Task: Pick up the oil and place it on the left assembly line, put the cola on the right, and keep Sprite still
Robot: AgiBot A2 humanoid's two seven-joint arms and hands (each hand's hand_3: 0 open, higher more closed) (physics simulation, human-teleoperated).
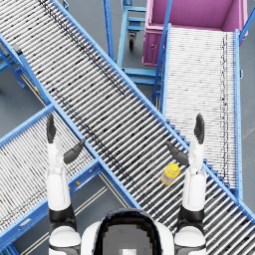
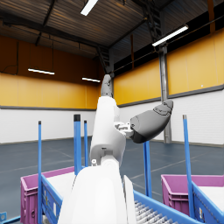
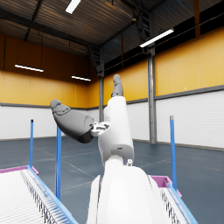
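A yellow oil bottle (image 1: 170,173) with a yellow cap stands on the long diagonal roller conveyor (image 1: 99,99), near its lower end. My right hand (image 1: 192,143) is raised just to the bottle's right, fingers spread, holding nothing. My left hand (image 1: 59,143) is raised over the left line's edge, also spread and empty. In the wrist views the left hand (image 2: 131,120) and the right hand (image 3: 94,120) both point up into the hall with nothing in them. No cola or Sprite is in view.
The left roller line (image 1: 25,169) lies at the lower left. The right roller line (image 1: 199,89) runs up to a purple bin (image 1: 154,47). Blue frame rails border all the lines. Purple bins (image 2: 28,192) and blue posts (image 2: 78,144) show in the left wrist view.
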